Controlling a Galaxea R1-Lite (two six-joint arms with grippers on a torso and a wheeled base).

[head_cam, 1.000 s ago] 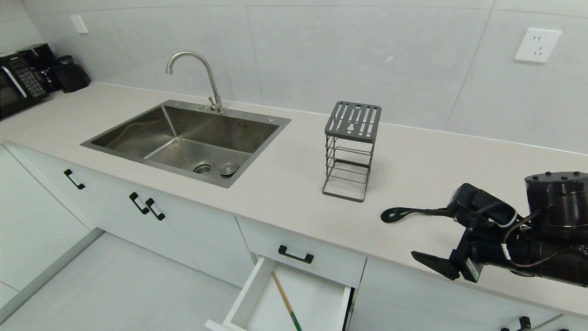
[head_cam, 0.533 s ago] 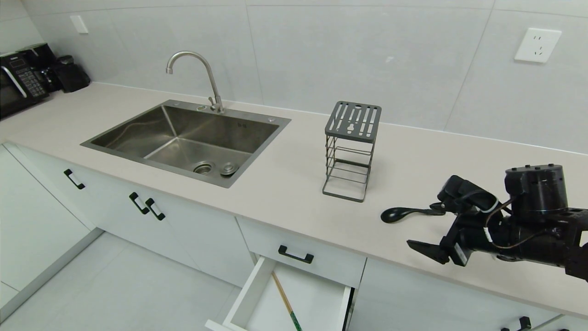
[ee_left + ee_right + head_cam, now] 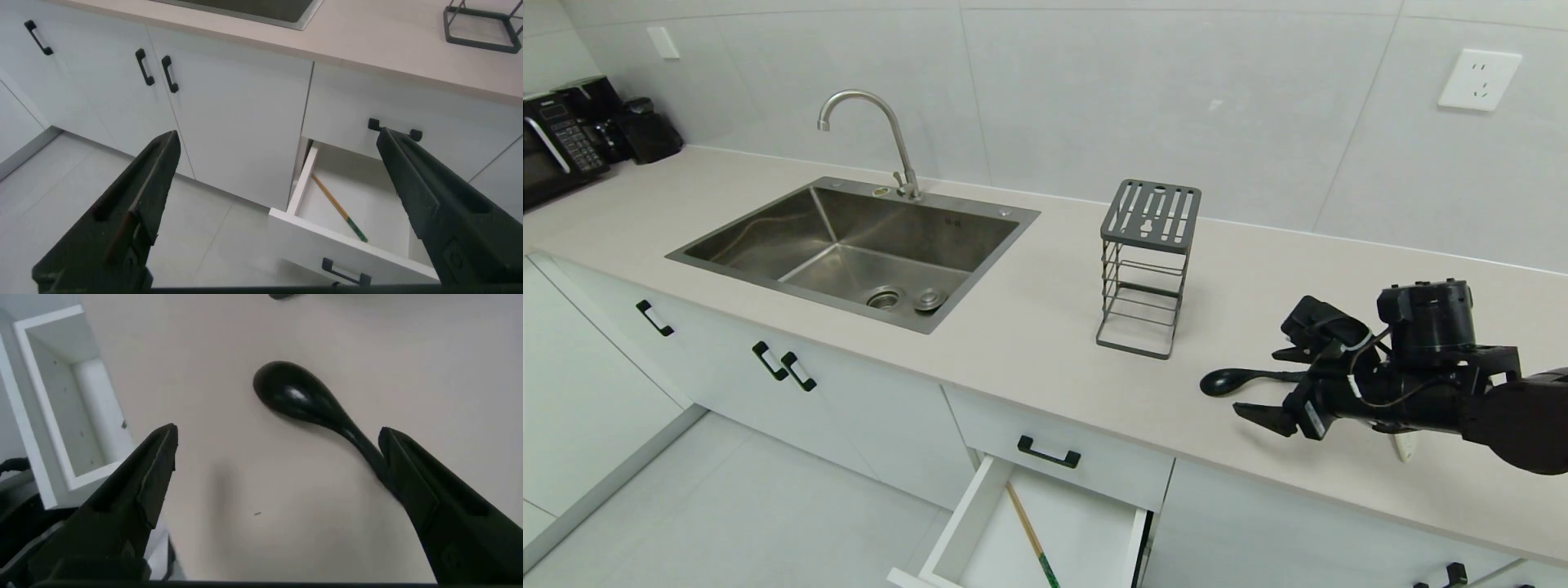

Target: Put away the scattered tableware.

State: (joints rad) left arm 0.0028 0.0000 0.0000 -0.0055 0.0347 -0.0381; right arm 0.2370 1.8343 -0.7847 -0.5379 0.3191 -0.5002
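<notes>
A black spoon lies on the beige countertop near its front edge, bowl toward the sink. My right gripper hovers open just over the handle end, one finger on each side of it. In the right wrist view the spoon sits just ahead of the open right gripper, its handle running toward one finger. A wooden chopstick with a green tip lies in the open white drawer. My left gripper hangs open in front of the cabinets, above the drawer and chopstick.
A dark wire rack stands upright on the counter, left of the spoon and farther back. A steel sink with a faucet is to the left. A black microwave sits at the far left. The open drawer juts out below the counter.
My right arm has moved down and away from the counter's front edge toward the spoon; its open fingers now straddle the handle. The spoon has not moved.
</notes>
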